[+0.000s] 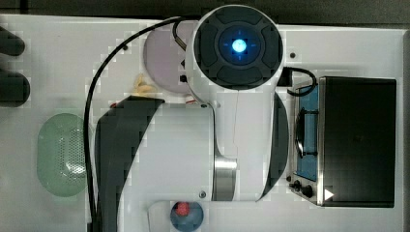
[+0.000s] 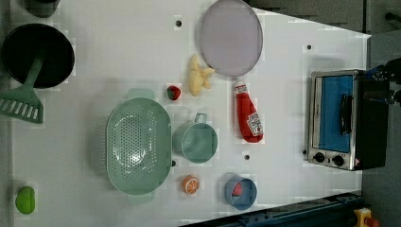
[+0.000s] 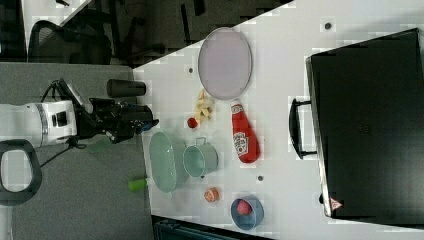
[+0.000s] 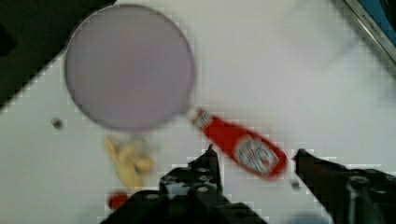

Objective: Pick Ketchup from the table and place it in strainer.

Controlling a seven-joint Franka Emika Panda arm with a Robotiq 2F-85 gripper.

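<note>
White tabletop [image 2: 118,56] carried everything. The pale green strainer [image 2: 138,145] lay toward the left view's left, empty. The Ketchup [image 2: 248,117] lay flat on its side between the green cup [image 2: 196,141] and the toaster oven [image 2: 338,118], cap just beside the lilac plate [image 2: 231,37]. It looked like a light, stiff, smooth plastic toy, so likely slippery; across the labelled belly seemed the surest hold. The gripper [image 4: 254,156] hung above it, fingers spread wide, holding nothing.

In the left view, the Ketchup [image 2: 248,115] lies right of the cup [image 2: 196,141], the strainer [image 2: 138,144] left.
</note>
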